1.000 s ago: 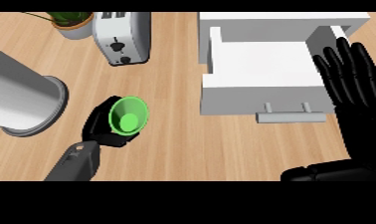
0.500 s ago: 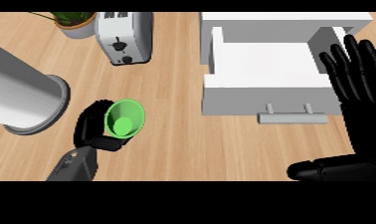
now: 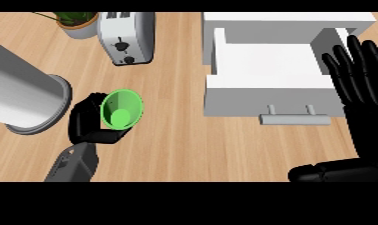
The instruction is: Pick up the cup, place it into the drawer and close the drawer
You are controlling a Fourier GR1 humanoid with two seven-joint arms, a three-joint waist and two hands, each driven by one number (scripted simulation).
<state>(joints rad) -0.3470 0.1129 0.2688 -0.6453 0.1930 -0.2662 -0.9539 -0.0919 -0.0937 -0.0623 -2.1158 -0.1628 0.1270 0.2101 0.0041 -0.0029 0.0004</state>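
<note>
Between eight and nine o'clock on the counter, the left hand (image 3: 87, 121) curls around the green cup (image 3: 120, 109), tipped so its mouth faces up, ready for carrying. At three o'clock the right hand (image 3: 358, 76) rests, fingers straight and apart, beside the open white drawer (image 3: 266, 64), which waits to receive it.

I am in a kitchen: my wooden table (image 3: 192, 139) carries a silver toaster (image 3: 127, 36) at the upper left of the frame, a potted plant (image 3: 74, 21) beside it, a large steel pot (image 3: 26, 96) at the left edge and an open white drawer (image 3: 267, 76) at the upper right.
</note>
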